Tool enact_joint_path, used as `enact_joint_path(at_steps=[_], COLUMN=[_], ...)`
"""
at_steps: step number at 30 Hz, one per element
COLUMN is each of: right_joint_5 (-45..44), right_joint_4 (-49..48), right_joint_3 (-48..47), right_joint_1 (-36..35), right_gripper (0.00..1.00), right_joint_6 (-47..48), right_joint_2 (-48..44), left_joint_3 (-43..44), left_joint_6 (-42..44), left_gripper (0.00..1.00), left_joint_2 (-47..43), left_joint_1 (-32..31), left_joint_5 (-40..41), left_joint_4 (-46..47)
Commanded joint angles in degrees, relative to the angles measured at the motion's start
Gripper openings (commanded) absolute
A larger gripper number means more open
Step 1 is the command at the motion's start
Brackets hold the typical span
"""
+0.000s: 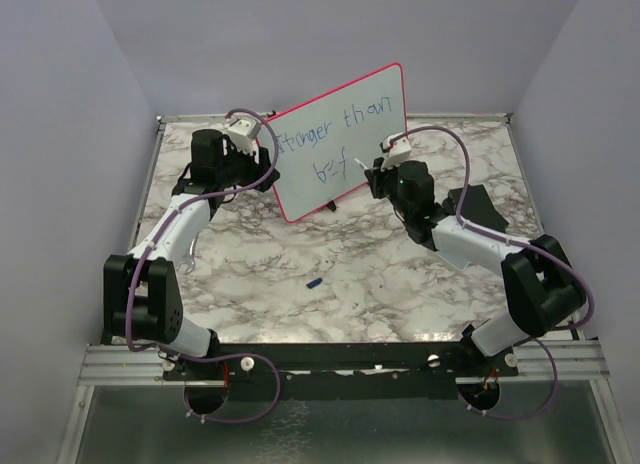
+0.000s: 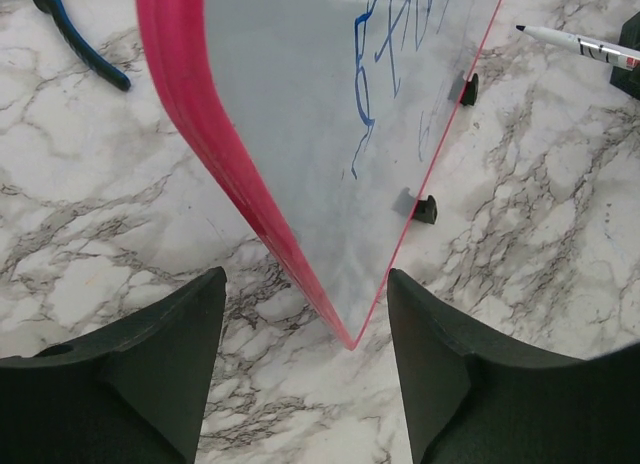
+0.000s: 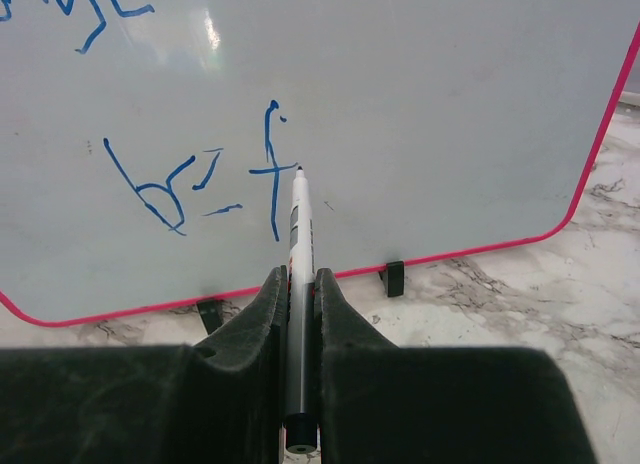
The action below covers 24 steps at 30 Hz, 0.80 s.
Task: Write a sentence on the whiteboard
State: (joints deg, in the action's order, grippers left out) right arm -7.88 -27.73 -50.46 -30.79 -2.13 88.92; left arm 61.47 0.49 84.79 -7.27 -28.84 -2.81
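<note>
Before glossy pink-rimmed whiteboard (image 1: 370, 159), slim marker (image 3: 301, 209) pinched in right tool (image 3: 298, 284); left tool (image 2: 305, 276) wide.

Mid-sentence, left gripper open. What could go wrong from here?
The left gripper stands open around the whiteboard's edge, not clamping; marker pressure could push or tip the board on its small feet. The right gripper's marker tip sits at the f's crossbar; the next stroke may overlap it.

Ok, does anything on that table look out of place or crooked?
The whiteboard stands turned at an angle, not square to the table. A small blue piece, possibly a marker cap, lies loose on the marble in front of it.
</note>
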Motion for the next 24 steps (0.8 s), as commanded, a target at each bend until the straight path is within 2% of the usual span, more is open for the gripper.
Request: enact_joint_path(at_steps=[1, 12, 24], right_joint_5=[-0.31, 4.08, 14.07], right_joint_4=[0.03, -0.22, -1.63], right_joint_3=[1.02, 0.44, -1.22], right_joint_1=[0.01, 2.18, 6.26], right_gripper=[0.01, 0.01, 0.01], right_joint_6=[-0.42, -0.42, 0.83], right_joint_2=[-2.25, -1.9, 0.46], left_joint_3=[-0.68, -3.37, -3.93], left_joint_6=[0.04, -2.81, -6.59], left_gripper=[0.71, 0.75, 0.76], left_joint_2=[-2.18, -4.68, -4.91], left_joint_1=[-0.19, -0.2, -0.16], left_joint_5=[0.9, 3.68, 6.45], left_joint_4=[-0.27, -0.14, 0.84])
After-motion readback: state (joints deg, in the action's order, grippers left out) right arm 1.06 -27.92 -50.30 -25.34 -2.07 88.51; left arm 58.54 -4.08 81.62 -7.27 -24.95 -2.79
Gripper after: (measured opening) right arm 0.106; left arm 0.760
